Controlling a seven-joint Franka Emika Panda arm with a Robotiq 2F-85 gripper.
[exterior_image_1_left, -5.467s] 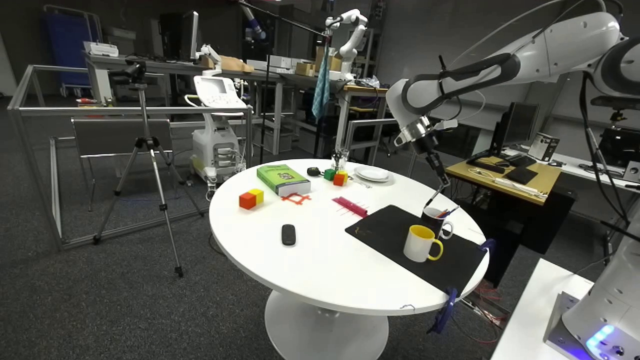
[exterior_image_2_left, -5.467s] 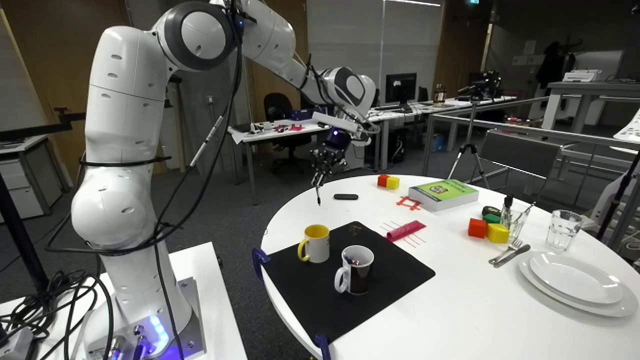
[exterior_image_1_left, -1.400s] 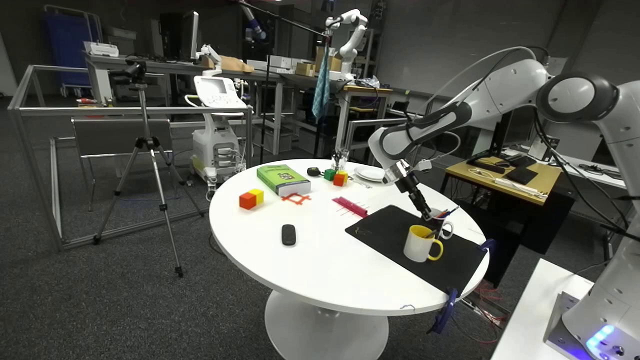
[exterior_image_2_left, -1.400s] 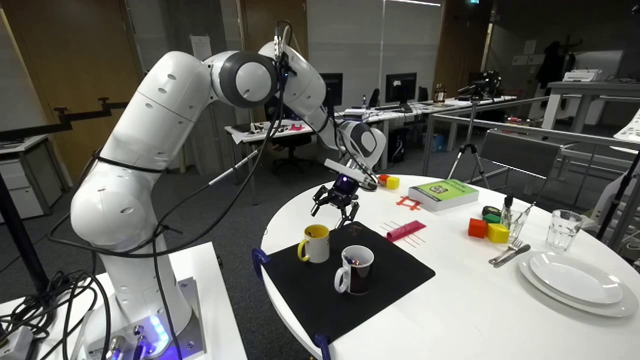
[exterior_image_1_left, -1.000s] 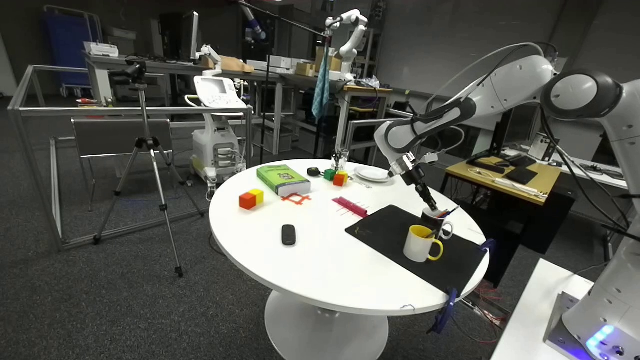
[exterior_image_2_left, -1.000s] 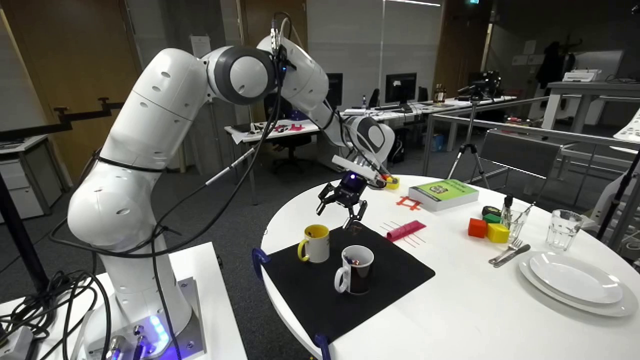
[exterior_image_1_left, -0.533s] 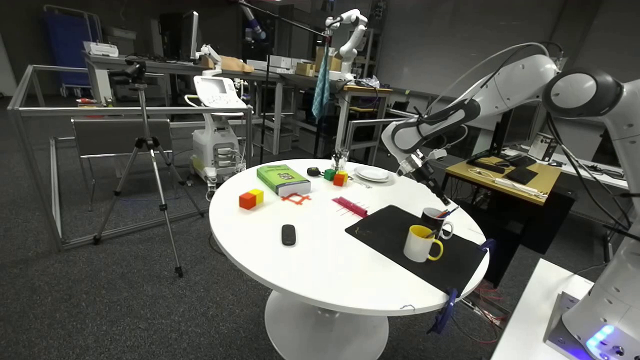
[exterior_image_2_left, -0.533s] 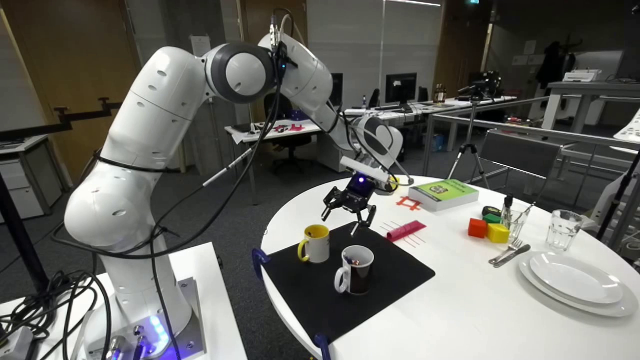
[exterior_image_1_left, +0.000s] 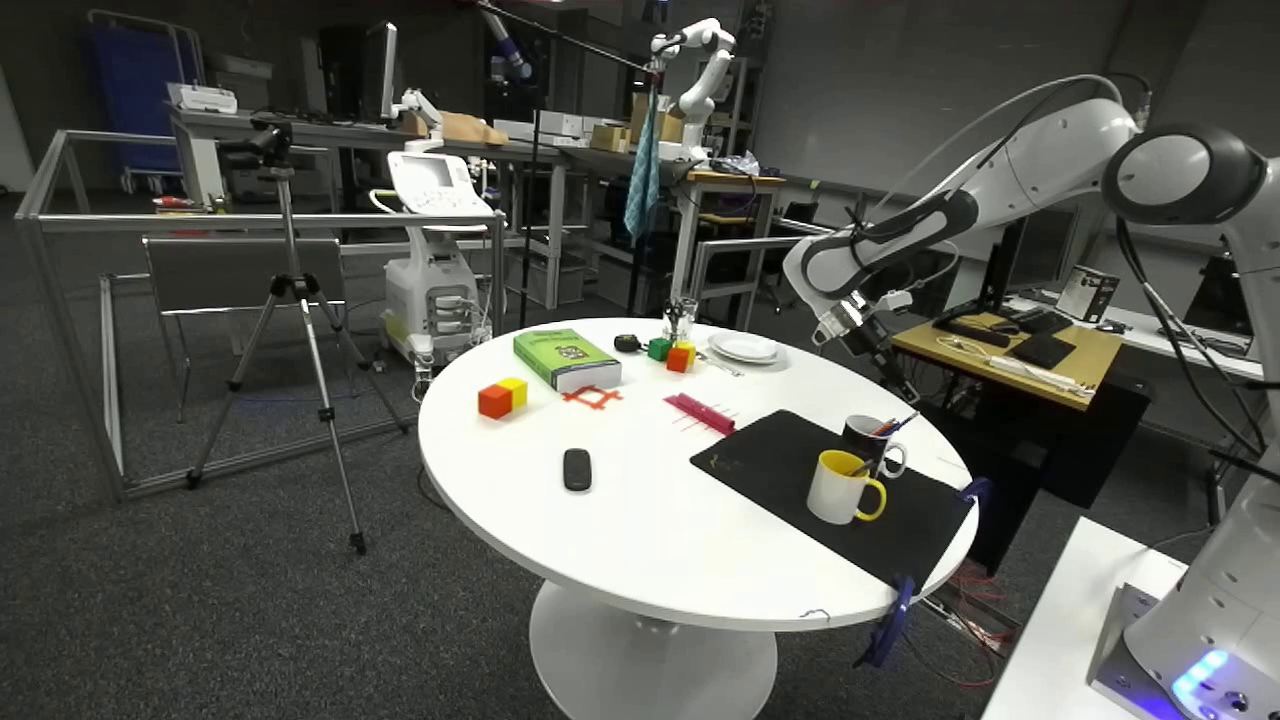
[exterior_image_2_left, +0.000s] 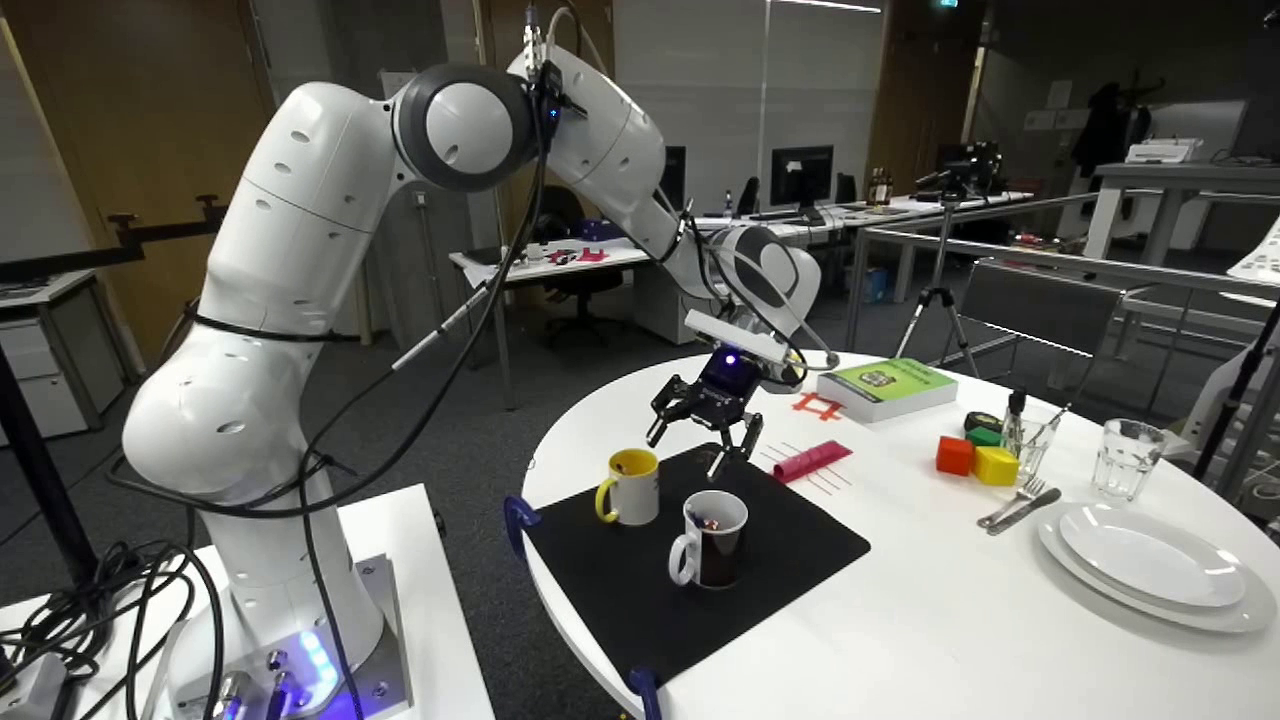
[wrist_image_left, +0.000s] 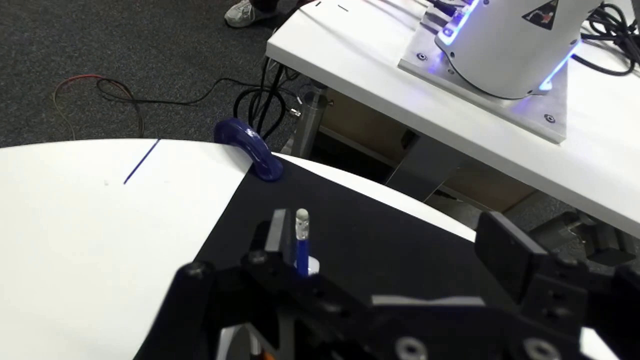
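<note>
Blue pencil (wrist_image_left: 302, 254) stands tilted in the dark mug (exterior_image_2_left: 722, 555), eraser end up (smth. orange (exterior_image_1_left: 884, 428) pokes out of there too). Wrist view shows it b/w the fingers (wrist_image_left: 276, 232), just beside one; can't tell if they touch. Gripper (exterior_image_2_left: 686, 452) hangs nr the pencil's top end, higher than the mug, fingers wide apart. Mug's upright on the blk mat (exterior_image_2_left: 640, 600), nr the yellow mug (exterior_image_2_left: 642, 503), which has a dark stick (exterior_image_1_left: 862, 468) in it. Blue clamp (wrist_image_left: 262, 160) sits on mat's corner at table (exterior_image_2_left: 900, 630) edge. Farther out: pink strip (exterior_image_2_left: 812, 461), book (exterior_image_2_left: 885, 385), plates (exterior_image_2_left: 1150, 560).
</note>
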